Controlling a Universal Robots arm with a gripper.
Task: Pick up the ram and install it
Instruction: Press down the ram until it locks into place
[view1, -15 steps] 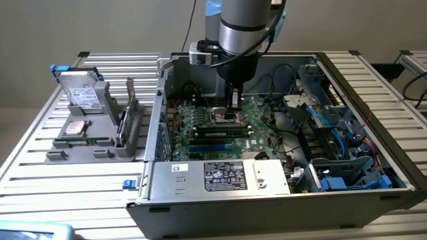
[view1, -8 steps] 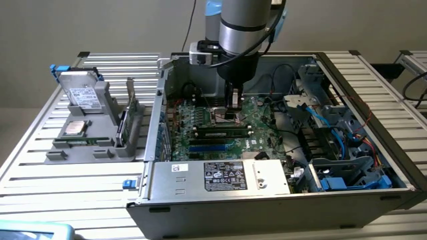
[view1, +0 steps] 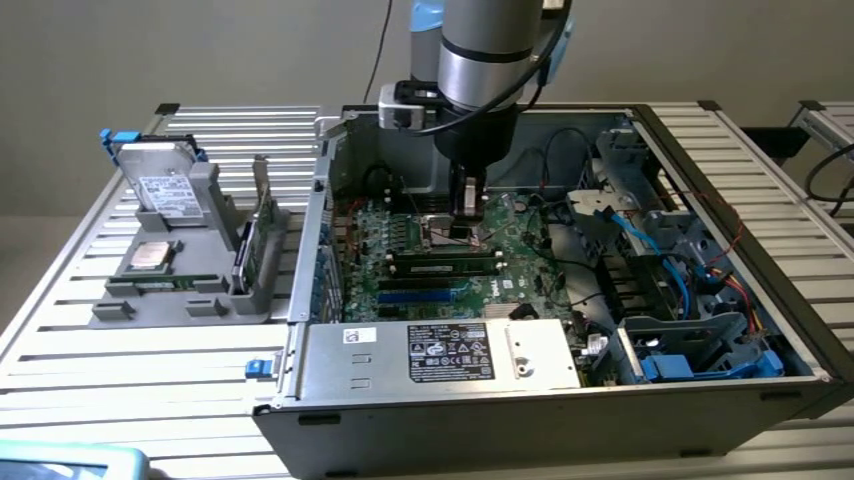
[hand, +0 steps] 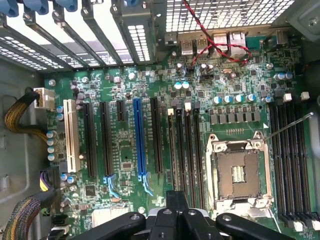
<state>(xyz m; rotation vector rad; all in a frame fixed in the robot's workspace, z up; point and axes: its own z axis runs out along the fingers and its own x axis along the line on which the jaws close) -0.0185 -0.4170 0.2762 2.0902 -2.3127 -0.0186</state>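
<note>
Green board, exterior view: the ram looked to you like the long green stick with dark chips, lying along the memory slots at centre frame, inside the open case.
Gripper, exterior view: the gripper hung just above that stick; its fingers were pressed together and nothing showed between them.
Handling: judge the ram light, stiff, thin and fragile. Take it by the long edges or short ends, never by the chips or contacts.
Surface: a slatted metal table carried the case, with a grey fixture of spare parts at the exterior view's left.
Room: it was tight, with cables and drive cages crowding the exterior view's right.
Wrist view: the gripper sat over the black memory slots, between the blue slot and the empty CPU socket.
Ram, wrist view: you could not tell it from the slots.
</note>
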